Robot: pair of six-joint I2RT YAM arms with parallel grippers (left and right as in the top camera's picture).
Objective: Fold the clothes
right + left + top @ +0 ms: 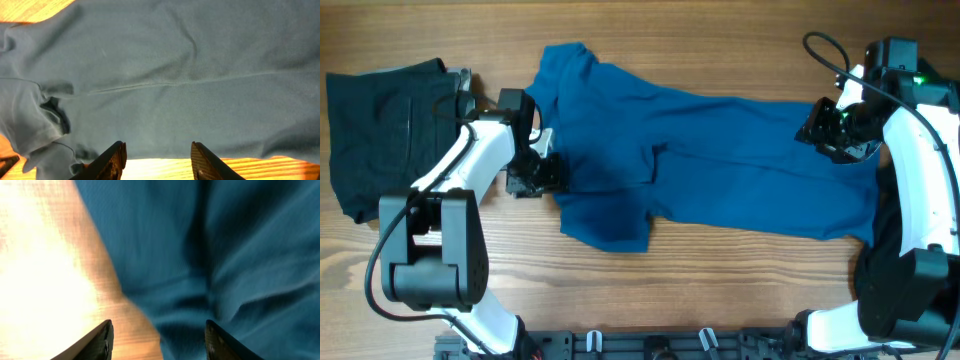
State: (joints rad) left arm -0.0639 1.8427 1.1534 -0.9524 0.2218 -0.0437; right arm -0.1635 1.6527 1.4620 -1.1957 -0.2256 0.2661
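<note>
Left gripper: part open, holding nothing. It sits low at the left edge of the blue shirt, close to the table.
Left gripper up close: the two fingers are apart. One finger is over bare wood and the other is over blue cloth. The edge of the shirt runs down between them. It is too blurry to tell if the fingers touch the cloth.
Right gripper: open too, with nothing in it. It is over the right end of the shirt, on the far side.
Right gripper up close: the fingers are apart. A thin strip of wood shows by the tips. The shirt fills the rest of the view.
Blue shirt: it lies in the middle of the table, stretched long from left to right. It is flat but a bit wrinkly. One part sticks out toward the far left corner. Another flap sticks out on the near side, close to the left gripper.
Seam: a thin line runs across the cloth in the right wrist view. To the left of it the cloth is bunched up in a small lump.
Dark cloth: it lies at the far left of the table, apart from the shirt. The white left arm is between the two.
</note>
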